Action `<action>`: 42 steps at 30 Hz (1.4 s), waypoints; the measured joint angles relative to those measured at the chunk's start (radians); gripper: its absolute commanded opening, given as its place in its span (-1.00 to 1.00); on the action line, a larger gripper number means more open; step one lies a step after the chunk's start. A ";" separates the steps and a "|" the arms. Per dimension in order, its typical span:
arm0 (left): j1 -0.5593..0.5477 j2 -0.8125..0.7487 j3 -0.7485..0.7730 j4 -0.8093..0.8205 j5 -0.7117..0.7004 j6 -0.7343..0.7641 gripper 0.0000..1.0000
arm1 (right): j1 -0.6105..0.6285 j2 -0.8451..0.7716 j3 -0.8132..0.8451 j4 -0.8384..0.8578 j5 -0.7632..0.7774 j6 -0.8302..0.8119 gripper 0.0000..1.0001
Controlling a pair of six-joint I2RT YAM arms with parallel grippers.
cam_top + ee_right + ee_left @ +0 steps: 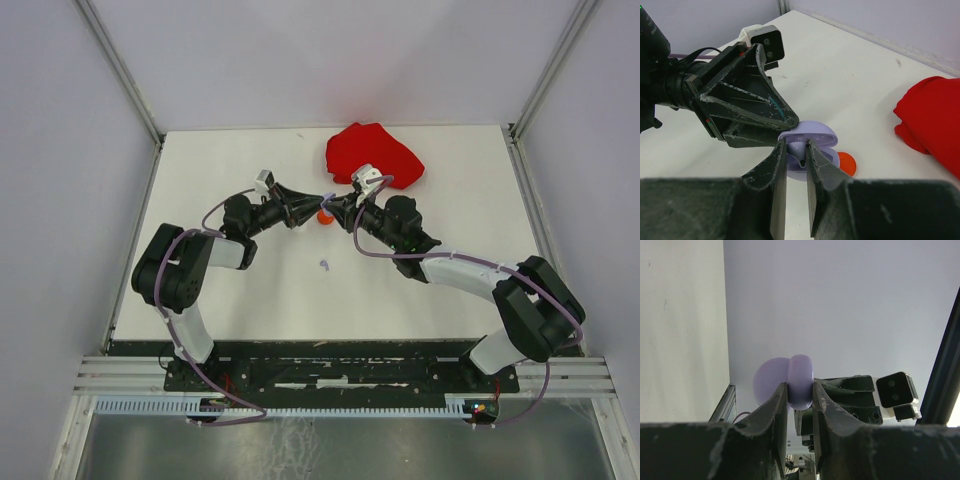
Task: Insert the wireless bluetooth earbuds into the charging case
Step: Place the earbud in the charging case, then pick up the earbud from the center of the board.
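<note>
My left gripper (316,206) is shut on the lilac round charging case (800,377) and holds it on edge above the table with its lid (812,133) swung open. In the left wrist view the case sits clamped between my fingers (776,405). My right gripper (796,150) meets it tip to tip and is shut on a lilac stemmed earbud (800,153), which sits at the mouth of the open case. In the top view my right gripper (334,204) touches the left one. A second lilac earbud (323,265) lies loose on the table nearer the bases.
A small orange round case (324,216) lies on the table just below the two grippers and also shows in the right wrist view (847,163). A crumpled red cloth (375,155) lies at the back, behind my right gripper. White walls stand on three sides.
</note>
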 measured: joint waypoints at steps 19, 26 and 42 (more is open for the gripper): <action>0.010 0.096 0.013 0.073 -0.009 -0.009 -0.94 | -0.031 -0.180 -0.024 -0.039 0.076 0.033 0.05; 0.094 0.106 0.000 0.132 -0.012 -0.040 -0.94 | -0.036 -0.198 0.195 -0.501 0.132 -0.005 0.10; 0.270 -0.028 -0.131 0.133 0.001 -0.041 -0.94 | 0.109 0.176 0.380 -1.021 0.119 -0.064 0.18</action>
